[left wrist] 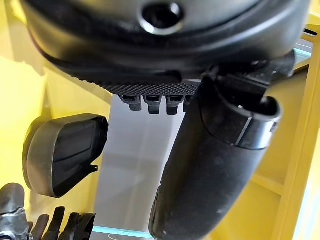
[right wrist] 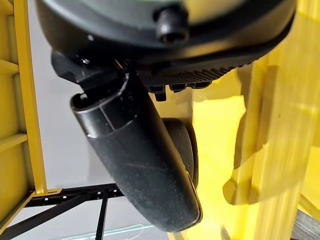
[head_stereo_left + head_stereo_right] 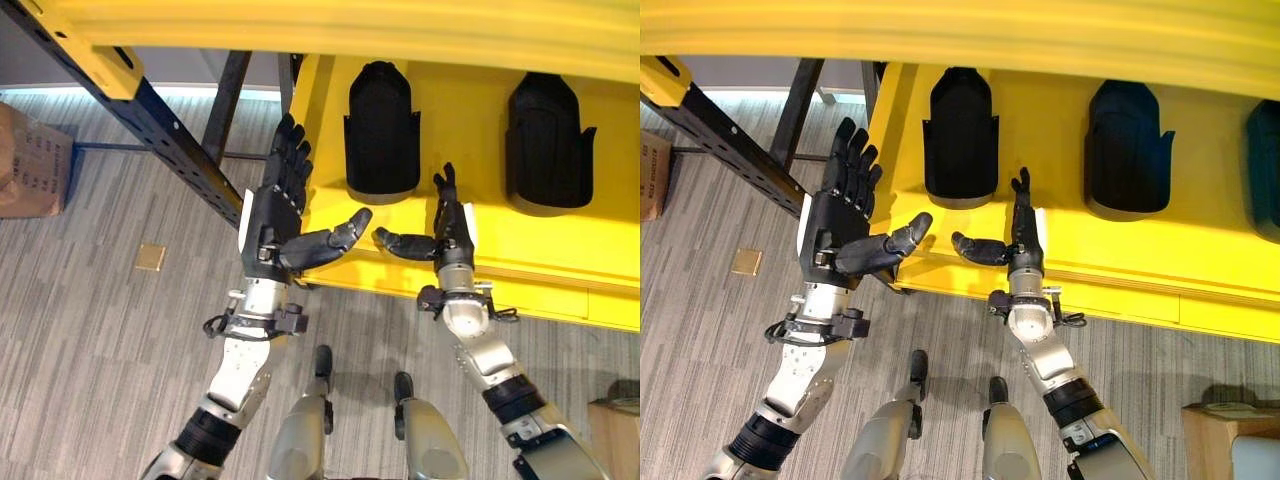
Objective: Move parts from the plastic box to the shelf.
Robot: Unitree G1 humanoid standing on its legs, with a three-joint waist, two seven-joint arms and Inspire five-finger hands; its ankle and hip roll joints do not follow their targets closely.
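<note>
Left hand [image 3: 272,215] and right hand [image 3: 452,232] are both spread wide and empty, thumbs pointing at each other, hovering at the front edge of the yellow shelf [image 3: 470,120]. One black part [image 3: 382,125] sits just beyond and between them, others [image 3: 545,135] further off past the right hand, so looks like at least three are shelved, more maybe left
</note>
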